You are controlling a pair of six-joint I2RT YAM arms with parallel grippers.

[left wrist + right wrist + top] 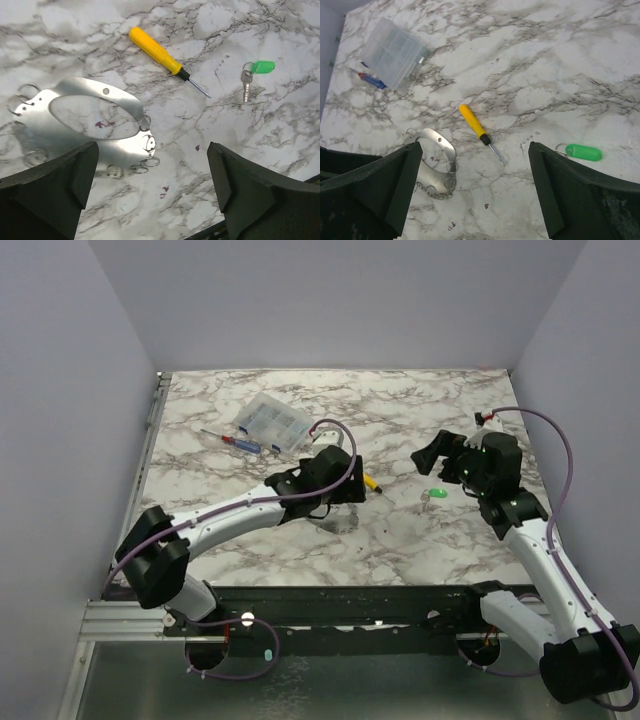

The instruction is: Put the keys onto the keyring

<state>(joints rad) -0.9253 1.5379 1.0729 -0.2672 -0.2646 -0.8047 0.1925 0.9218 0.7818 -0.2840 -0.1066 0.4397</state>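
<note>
The keyring [127, 102] is a thin shiny metal band forming a wide loop, with several small split rings along its edge. It lies flat on the marble, up and left of my open, empty left gripper [152, 195]. The key has a bright green tag [262, 66] and a small metal blade [246, 86], and lies apart at the upper right. In the right wrist view the keyring [440, 142] is at the lower left and the green tag [583, 152] at the right. My right gripper [475, 195] is open and empty above the table between them.
A yellow-handled screwdriver [157, 51] lies between the keyring and the key. A clear compartment box [395, 50] and a red-and-blue screwdriver [370, 80] lie at the far left. In the top view the left gripper [335, 485] is mid-table and the right gripper [432, 455] is over the right part of the table.
</note>
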